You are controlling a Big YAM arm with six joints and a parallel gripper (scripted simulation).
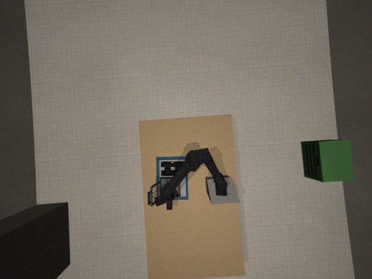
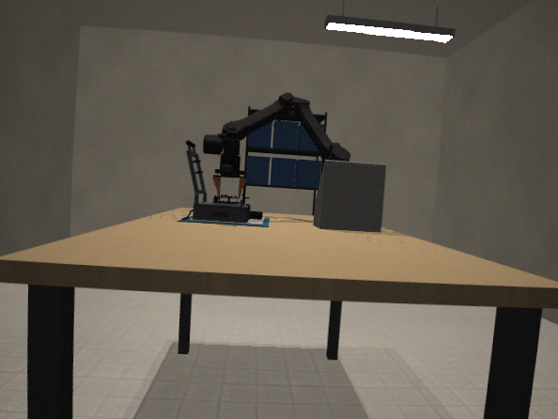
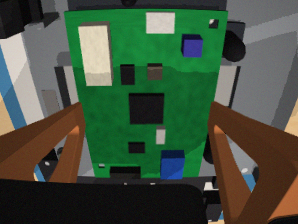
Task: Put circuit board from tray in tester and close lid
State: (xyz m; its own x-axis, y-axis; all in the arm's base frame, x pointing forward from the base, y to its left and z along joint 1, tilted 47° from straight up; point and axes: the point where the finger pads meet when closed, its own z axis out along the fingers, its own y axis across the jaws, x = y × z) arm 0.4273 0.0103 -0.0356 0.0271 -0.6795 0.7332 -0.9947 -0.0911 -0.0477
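Note:
The green circuit board (image 3: 115,125) (image 2: 226,196) is face up between my orange fingers. My gripper (image 3: 146,111) (image 2: 229,193) is shut on its two long edges near mid-length. The cream connector (image 3: 95,55) is at the board's far end in the wrist view. The board is level, low over the grey tester (image 2: 221,212) (image 1: 165,181), around the height of its posts. The board hides the pins; whether it touches them or the posts I cannot tell. The tester's lid (image 2: 197,173) stands open on the left in the exterior view. The hook is not clearly made out.
The black tray (image 1: 163,164) lies beside the tester on the blue-edged mat (image 1: 158,166). A dark knob (image 2: 255,215) sticks out of the tester's side away from the lid. A large grey block (image 2: 352,197) (image 1: 232,194) stands at the arm's base.

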